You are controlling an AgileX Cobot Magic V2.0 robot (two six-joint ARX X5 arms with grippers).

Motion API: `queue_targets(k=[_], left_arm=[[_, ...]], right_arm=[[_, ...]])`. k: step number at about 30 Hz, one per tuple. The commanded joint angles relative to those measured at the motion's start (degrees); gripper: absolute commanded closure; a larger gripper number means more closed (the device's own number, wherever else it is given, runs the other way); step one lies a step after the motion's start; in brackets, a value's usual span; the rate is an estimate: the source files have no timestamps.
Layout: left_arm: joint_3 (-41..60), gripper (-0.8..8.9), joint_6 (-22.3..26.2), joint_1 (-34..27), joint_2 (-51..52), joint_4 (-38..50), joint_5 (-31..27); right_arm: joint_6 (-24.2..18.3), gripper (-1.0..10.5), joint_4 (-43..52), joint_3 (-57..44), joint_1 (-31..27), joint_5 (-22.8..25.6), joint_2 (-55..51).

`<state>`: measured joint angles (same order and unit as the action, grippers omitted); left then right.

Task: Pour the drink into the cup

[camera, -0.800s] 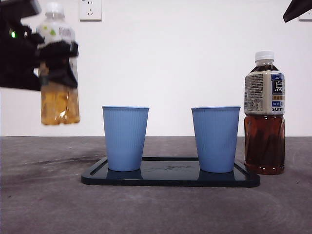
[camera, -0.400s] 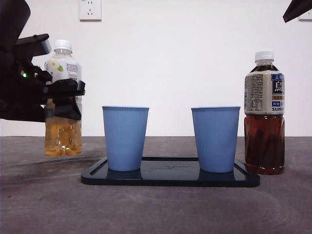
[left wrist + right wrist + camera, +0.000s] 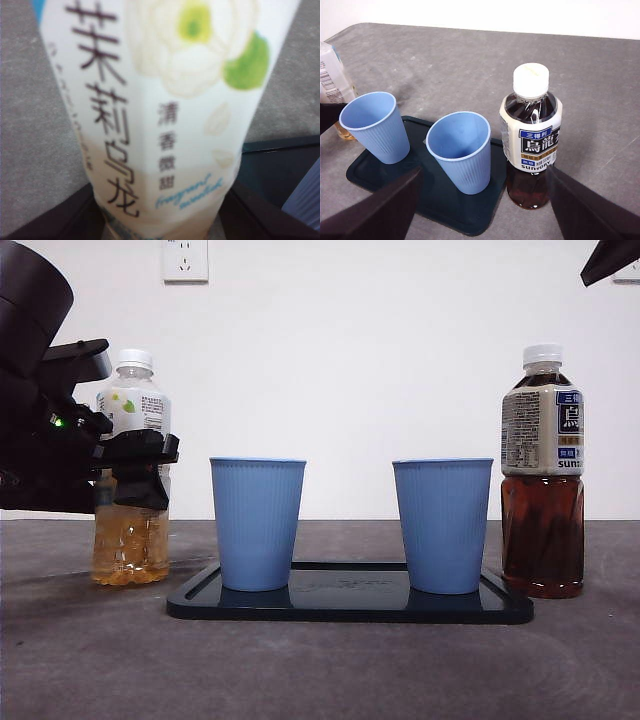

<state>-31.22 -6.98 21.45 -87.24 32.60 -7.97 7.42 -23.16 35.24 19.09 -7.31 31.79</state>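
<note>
A clear bottle of pale tea [image 3: 130, 540] with a white cap stands upright at the far left, its base down at the table. My left gripper [image 3: 135, 465] is shut on its middle; in the left wrist view its label [image 3: 165, 100] fills the picture. Two blue ribbed cups [image 3: 257, 523] [image 3: 442, 525] stand empty on a dark tray [image 3: 350, 606]. A capped bottle of dark tea [image 3: 542, 475] stands just right of the tray. My right gripper [image 3: 485, 169] hangs open high above the cups and the dark bottle [image 3: 531, 145], touching nothing.
A white wall with a socket [image 3: 185, 258] closes the back. The grey table [image 3: 330, 670] runs bare in front of the tray. In the front view the right arm shows only as a black tip [image 3: 610, 260] at the top right corner.
My left gripper has come down with the pale tea bottle, from hanging well above the table to table level, and shifted slightly toward the tray. Cups and dark bottle have not moved.
</note>
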Motion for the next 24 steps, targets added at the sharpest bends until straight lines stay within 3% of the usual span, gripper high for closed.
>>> queue_targets(k=[1,8,18,24], left_arm=[[-1.1,5.63,0.0,0.2,-0.9,1.2,-0.1],[-1.1,3.74,-0.2,0.3,-0.5,0.6,-0.1],[-1.1,2.72,-0.2,0.3,3.3,-6.0,-0.1],[-1.1,2.72,-0.2,0.3,10.1,-12.7,-0.1]], right_arm=[[-0.6,5.6,0.5,0.5,0.3,0.3,0.3],[-0.8,5.6,0.5,0.5,0.3,0.3,0.3],[-0.8,5.6,0.6,0.5,0.3,0.3,0.3],[-0.2,5.6,0.3,0.5,0.3,0.3,0.3]])
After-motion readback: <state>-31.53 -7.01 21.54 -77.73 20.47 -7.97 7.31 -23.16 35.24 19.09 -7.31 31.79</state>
